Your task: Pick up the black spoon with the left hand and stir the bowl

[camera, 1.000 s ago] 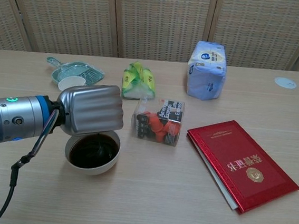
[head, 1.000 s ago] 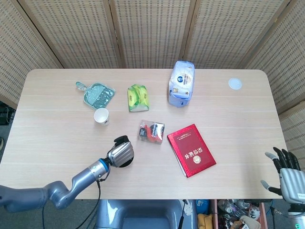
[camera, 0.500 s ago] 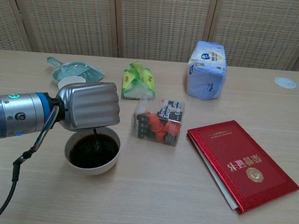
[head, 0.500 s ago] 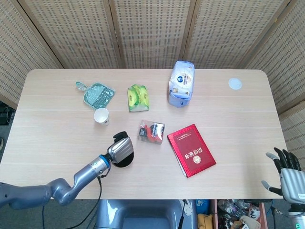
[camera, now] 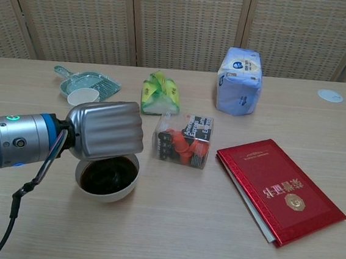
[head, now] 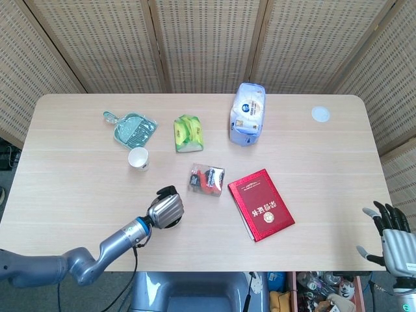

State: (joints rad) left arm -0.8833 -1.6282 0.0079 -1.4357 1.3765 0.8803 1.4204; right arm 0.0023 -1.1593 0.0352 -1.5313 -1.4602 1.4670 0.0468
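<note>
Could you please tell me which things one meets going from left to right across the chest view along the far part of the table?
Teal scoop → white paper cup → green snack packet → blue tissue pack → small white disc.

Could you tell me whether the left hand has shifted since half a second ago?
Yes: the left hand dropped slightly toward the white bowl, hiding its far rim and the spoon.
</note>
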